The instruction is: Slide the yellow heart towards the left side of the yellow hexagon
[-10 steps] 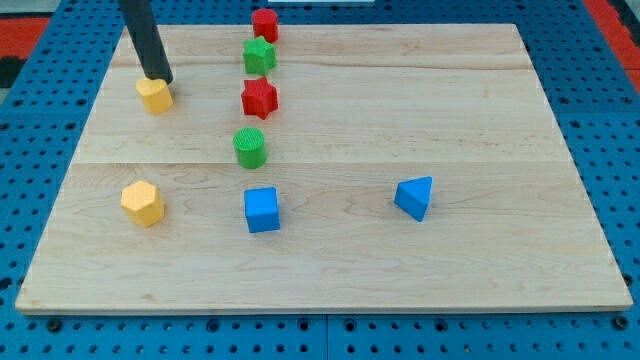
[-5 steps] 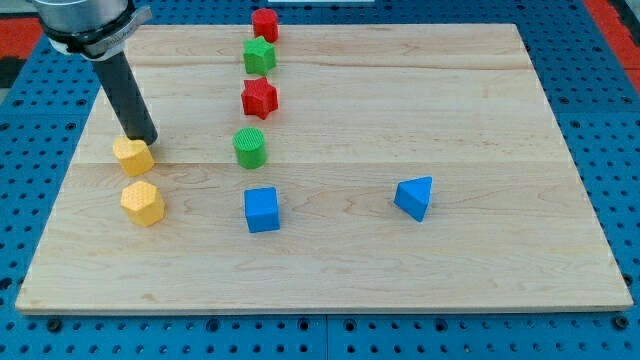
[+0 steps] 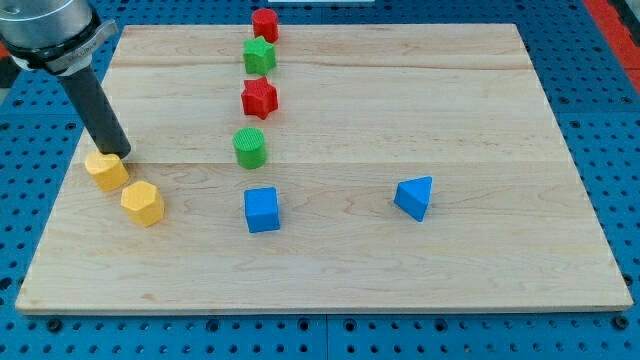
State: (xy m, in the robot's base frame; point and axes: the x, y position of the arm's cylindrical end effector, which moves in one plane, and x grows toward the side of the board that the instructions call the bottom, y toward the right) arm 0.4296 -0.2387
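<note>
The yellow heart [image 3: 106, 171] lies near the board's left edge, just up and left of the yellow hexagon [image 3: 142, 203], almost touching it. My tip [image 3: 117, 154] rests against the heart's upper right side. The rod slants up to the view's top left, where the arm's body shows.
A column of blocks stands right of my tip: red cylinder [image 3: 264, 24], green star [image 3: 259, 55], red star [image 3: 259, 98], green cylinder [image 3: 249, 147], blue cube [image 3: 262, 210]. A blue triangle [image 3: 414, 197] lies at the right. The wooden board's left edge [image 3: 72, 180] is close to the heart.
My tip has moved down and to the left, pushing the yellow heart from the board's upper left down to beside the yellow hexagon's upper left. Other blocks have not moved.
</note>
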